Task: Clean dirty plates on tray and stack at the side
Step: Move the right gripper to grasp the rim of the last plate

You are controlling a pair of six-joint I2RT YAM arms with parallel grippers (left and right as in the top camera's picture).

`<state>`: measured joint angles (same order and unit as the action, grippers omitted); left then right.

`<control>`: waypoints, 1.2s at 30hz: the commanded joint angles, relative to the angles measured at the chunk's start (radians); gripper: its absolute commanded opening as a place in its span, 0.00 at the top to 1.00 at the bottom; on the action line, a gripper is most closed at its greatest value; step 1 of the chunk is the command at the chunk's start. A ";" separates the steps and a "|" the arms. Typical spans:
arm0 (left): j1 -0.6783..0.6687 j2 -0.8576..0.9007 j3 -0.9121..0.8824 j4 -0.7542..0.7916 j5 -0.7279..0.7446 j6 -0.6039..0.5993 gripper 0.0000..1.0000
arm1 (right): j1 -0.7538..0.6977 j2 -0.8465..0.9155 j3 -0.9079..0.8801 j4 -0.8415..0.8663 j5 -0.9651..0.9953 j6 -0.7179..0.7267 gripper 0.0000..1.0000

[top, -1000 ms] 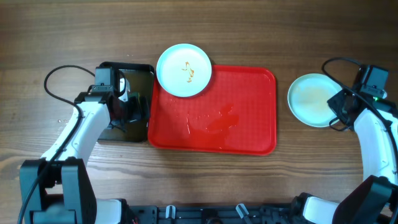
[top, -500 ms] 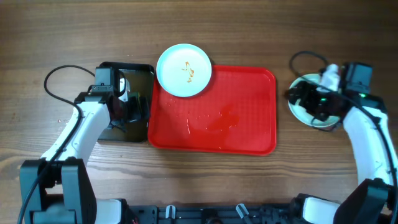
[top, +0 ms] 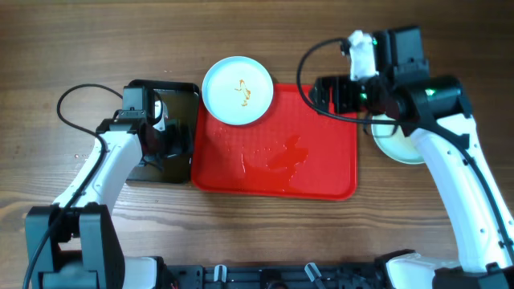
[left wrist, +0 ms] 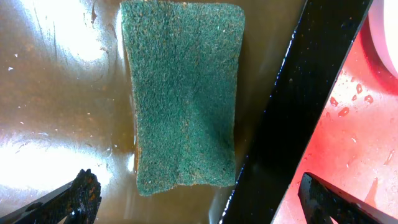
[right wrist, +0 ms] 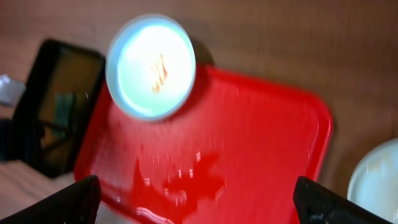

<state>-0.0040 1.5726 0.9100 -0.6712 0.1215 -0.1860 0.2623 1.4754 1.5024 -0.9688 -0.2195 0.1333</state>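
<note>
Hovering released over the large red plastic tray (top: 321, 160), the right tool (right wrist: 198, 198) faces 1 sauce-streaked round pale plate (top: 237, 90); the left tool (left wrist: 202, 196) gapes above the green sponge (left wrist: 183, 93).

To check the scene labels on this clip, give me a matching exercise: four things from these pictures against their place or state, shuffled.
Things
1. round pale plate with orange sauce streaks
2. green rectangular scouring sponge
3. right pincer
4. large red plastic tray

Places or states
A. lying inside the black rectangular tray
B. droplets on its textured surface
C. open, above the red tray's far right corner
D. overlapping the red tray's far left corner

Pairs: 1-D, 2-A, 3-C, 4-B
</note>
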 commanded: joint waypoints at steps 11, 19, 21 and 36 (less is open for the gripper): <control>0.000 -0.013 0.010 0.000 0.012 -0.010 0.00 | 0.108 0.483 0.034 0.302 -0.051 0.295 0.12; 0.000 -0.013 0.010 0.000 0.012 -0.010 0.00 | 0.144 0.628 0.034 0.409 -0.051 0.430 0.32; 0.000 -0.013 0.010 0.000 0.012 -0.010 0.00 | 0.159 0.647 0.034 0.431 -0.051 0.445 0.32; 0.000 -0.013 0.010 0.000 0.012 -0.010 0.00 | 0.178 0.681 -0.031 0.476 0.002 0.548 0.72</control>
<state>-0.0040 1.5726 0.9100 -0.6708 0.1215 -0.1860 0.4332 2.1357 1.4796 -0.4919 -0.2340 0.6693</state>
